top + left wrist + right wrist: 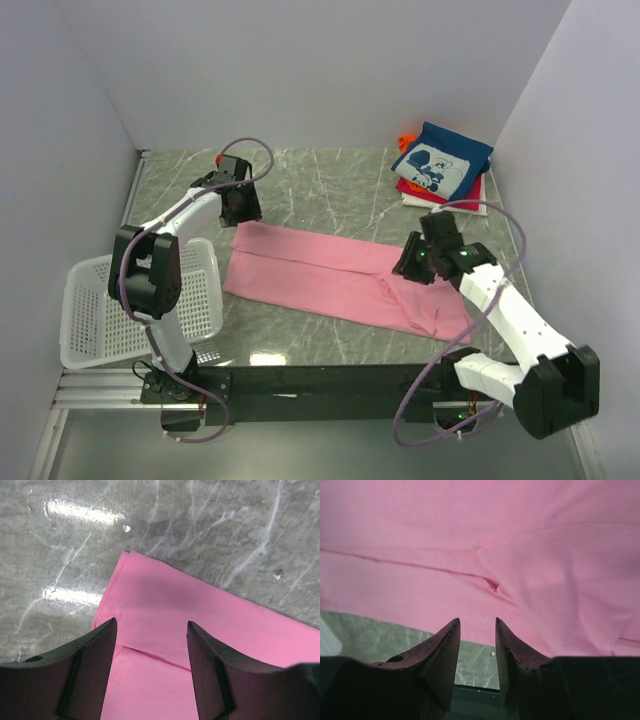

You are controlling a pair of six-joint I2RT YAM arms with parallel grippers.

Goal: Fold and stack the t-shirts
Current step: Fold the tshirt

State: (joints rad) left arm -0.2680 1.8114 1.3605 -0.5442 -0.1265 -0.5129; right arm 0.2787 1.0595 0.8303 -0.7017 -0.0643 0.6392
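Note:
A pink t-shirt [335, 277] lies folded into a long band across the middle of the table. My left gripper [240, 205] hovers open over its far left corner; the left wrist view shows the pink cloth [200, 625] between and beyond the spread fingers, which hold nothing. My right gripper [413, 262] is open above the shirt's right part; in the right wrist view the pink cloth [485, 545] fills the frame beyond the empty fingertips. A stack of folded shirts [440, 165], a blue printed one on top, sits at the far right.
A white plastic basket [130, 305] stands at the table's left front edge, beside the left arm. Walls close in the table on the left, back and right. A black rail [330, 380] runs along the near edge.

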